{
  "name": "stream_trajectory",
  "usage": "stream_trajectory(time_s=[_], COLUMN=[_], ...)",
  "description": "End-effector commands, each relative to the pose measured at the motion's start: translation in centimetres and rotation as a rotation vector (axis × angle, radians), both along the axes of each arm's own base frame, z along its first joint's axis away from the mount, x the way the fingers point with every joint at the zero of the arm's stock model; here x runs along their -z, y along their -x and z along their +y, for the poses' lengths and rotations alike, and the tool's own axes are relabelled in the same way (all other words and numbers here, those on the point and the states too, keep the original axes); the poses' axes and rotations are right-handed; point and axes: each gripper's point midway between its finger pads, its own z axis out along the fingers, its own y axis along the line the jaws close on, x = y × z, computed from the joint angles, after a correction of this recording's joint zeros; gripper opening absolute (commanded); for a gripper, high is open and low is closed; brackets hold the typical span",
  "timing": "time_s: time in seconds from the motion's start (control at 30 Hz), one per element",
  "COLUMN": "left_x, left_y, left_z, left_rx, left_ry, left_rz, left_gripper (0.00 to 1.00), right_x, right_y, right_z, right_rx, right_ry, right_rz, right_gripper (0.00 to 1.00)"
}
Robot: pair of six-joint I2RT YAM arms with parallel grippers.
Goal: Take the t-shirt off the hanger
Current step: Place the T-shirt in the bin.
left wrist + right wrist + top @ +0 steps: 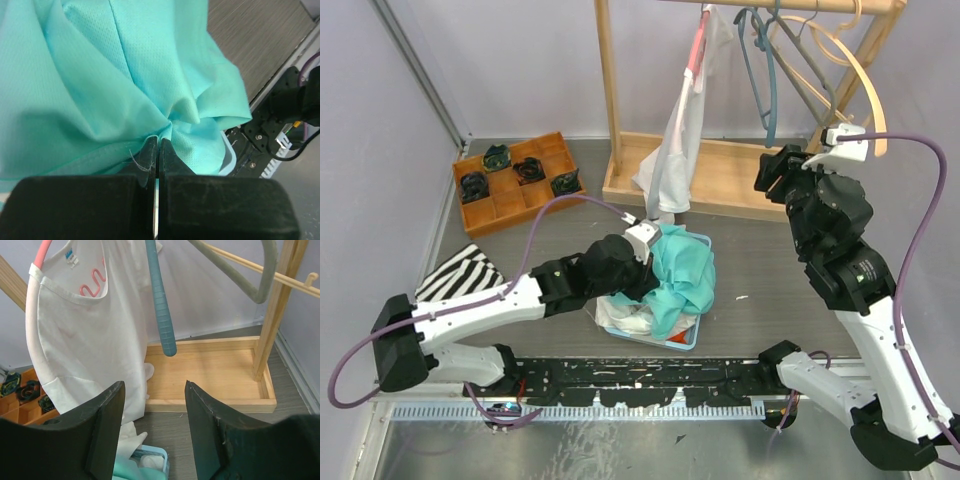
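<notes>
A teal t-shirt [680, 275] lies bunched in a light blue basket [688, 341] at the middle of the table [760, 270], spilling over the basket's right rim. The left gripper [158, 145] has its fingers pressed together on a fold of this teal fabric, which gathers into creases right at the fingertips.

On the far side, a white t-shirt [85, 340] hangs from a pink hanger [37, 260] on the wooden rack [612, 100]. Its lower hem drops past the near edge of the rack's base tray [215, 370] and reaches down just beside the basket's far side.

The right gripper [154, 390] is raised near the rack's right part, its fingers spread partly apart with nothing between them. It faces the white t-shirt and a blue hanger [160, 295] without touching either. A grey-green hanger [260, 275] and a pale wooden hanger [855, 70] hang bare further right on the rail.

At the far left stands a wooden compartment tray [485, 215] holding small dark items. A black-and-white striped cloth [460, 272] lies nearer, at the left edge of the table.
</notes>
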Motion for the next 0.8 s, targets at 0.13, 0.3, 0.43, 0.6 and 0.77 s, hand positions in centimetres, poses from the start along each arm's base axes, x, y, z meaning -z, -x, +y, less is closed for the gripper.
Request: stream_trajectory(time_s=[0.13, 0.3, 0.43, 0.6, 0.77], left_x=[5.0, 9.1, 11.3, 8.9, 3.6], left_y=[-1.3, -1.2, -0.7, -0.5, -0.6], left_z=[-2.4, -2.5, -2.1, -1.8, -0.8], left_rx=[-0.023, -0.032, -0.041, -0.036, -0.016], left_ry=[-0.060, -0.132, -0.178, -0.157, -0.148], left_rz=[0.033, 0.092, 0.138, 0.127, 0.060], left_gripper=[0.00, 0.00, 0.00, 0.00, 0.25], right_x=[-1.8, -1.6, -1.9, -3.4, -6.3], right_y=[-0.1, -0.3, -0.6, -1.7, -3.3], right_z=[2.0, 2.6, 2.9, 4.2, 6.2], right_rx=[-0.102, -0.131, -0.141, -0.182, -0.244], right_ry=[-0.046, -0.041, -0.038, -0.034, -0.043], right_rz=[-0.088, -0.081, -0.086, -0.098, -0.128], right_gripper=[0.57, 0.57, 0.57, 0.58, 0.59])
